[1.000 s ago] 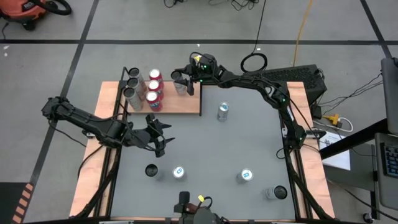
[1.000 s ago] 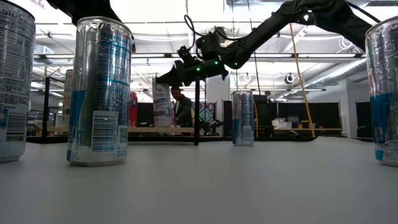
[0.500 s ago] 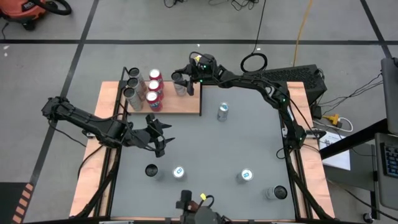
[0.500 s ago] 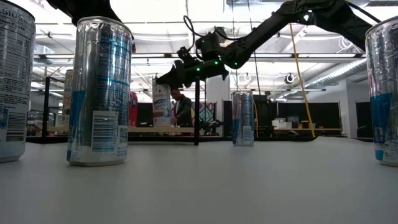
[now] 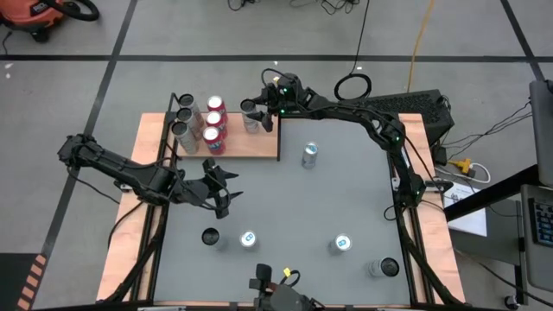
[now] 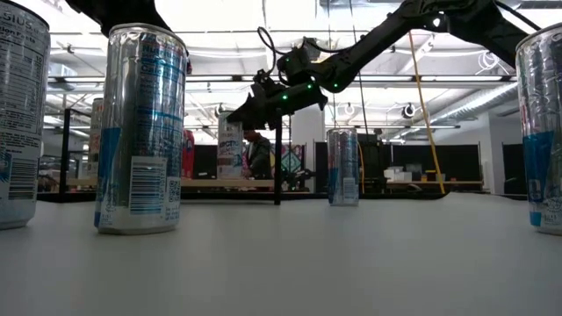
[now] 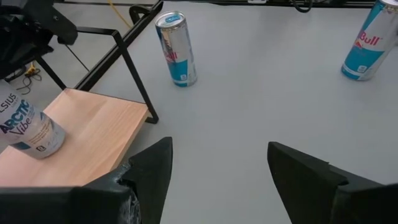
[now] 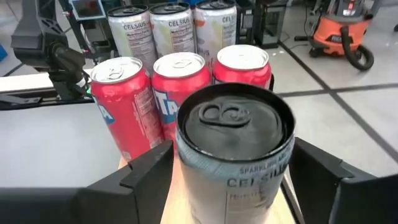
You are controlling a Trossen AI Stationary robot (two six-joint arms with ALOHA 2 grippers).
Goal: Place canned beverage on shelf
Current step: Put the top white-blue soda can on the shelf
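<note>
Cans of silver and blue aluminium stand loose on the large grey tabletop (image 5: 346, 199) at the near edge: one with a dark top (image 5: 210, 236), two with pale tops (image 5: 249, 239) (image 5: 342, 244), and a further dark-topped one (image 5: 386, 268) at the right corner, all awaiting placement. Above these, the left gripper (image 5: 223, 185) hangs over the table just short of the shelf's near edge, its two dark fingers spread apart and holding nothing. One more silver-and-blue can (image 5: 309, 155) stands just beside the shelf's right end. The flat light-brown wood-grain shelf with thin black posts (image 5: 251, 145) carries three red cans (image 8: 177, 81) and three tall grey cans (image 8: 152, 28) grouped at its left portion. At the shelf's far right corner stands a pale, dark-lidded sparkling-drink can (image 8: 235, 146), upright on the board. The right gripper (image 5: 257, 113) sits over it, fingers parted on either side and clear of the can's wall, so the can appears released. Assessment: seven cans are shelved, five remain on the table; the task looks a little over half complete.
</note>
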